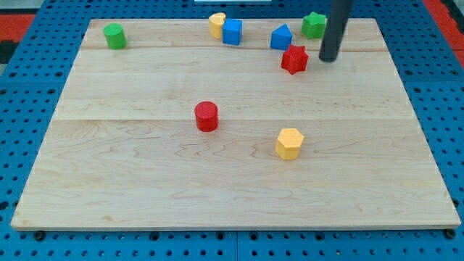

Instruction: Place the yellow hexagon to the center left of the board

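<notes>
The yellow hexagon (pixel 289 143) lies on the wooden board (pixel 145 181), a little right of the middle and toward the view's bottom. My tip (pixel 328 58) is near the view's top right, just right of the red star (pixel 294 59) and well above the yellow hexagon. It touches no block.
A red cylinder (pixel 206 116) stands near the board's middle. Along the view's top edge are a green cylinder (pixel 114 35) at the left, a yellow block (pixel 217 24) touching a blue cube (pixel 233 32), a blue block (pixel 281 38) and a green block (pixel 313 25).
</notes>
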### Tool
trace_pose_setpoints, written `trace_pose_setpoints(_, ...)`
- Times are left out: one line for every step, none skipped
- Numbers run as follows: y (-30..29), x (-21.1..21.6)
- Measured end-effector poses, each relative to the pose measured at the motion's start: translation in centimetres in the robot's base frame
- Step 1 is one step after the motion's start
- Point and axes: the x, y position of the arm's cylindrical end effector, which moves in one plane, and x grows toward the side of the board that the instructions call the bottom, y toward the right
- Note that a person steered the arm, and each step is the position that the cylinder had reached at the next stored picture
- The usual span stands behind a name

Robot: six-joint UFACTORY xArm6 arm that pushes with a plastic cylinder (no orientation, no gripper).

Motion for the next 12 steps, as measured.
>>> trace_pose_setpoints(0.0, 6.9)
trace_pose_setpoints(-0.1, 12.6)
trace_pose_setpoints(-0.6, 15.6)
trace_pose_setpoints(-7.3, 17.0)
trace_pose_setpoints(-13.7, 17.8)
trace_pose_setpoints(-13.5, 16.2)
trace_pose_setpoints(-10.9, 14.5)
trace_pose_setpoints(-13.5, 14.5)
trace_pose_setpoints(-16.1, 15.8)
trace_pose_setpoints(-19.9, 11.9)
trace_pose_setpoints(-20.0, 9.1)
trace_pose_setpoints(-16.8, 7.8)
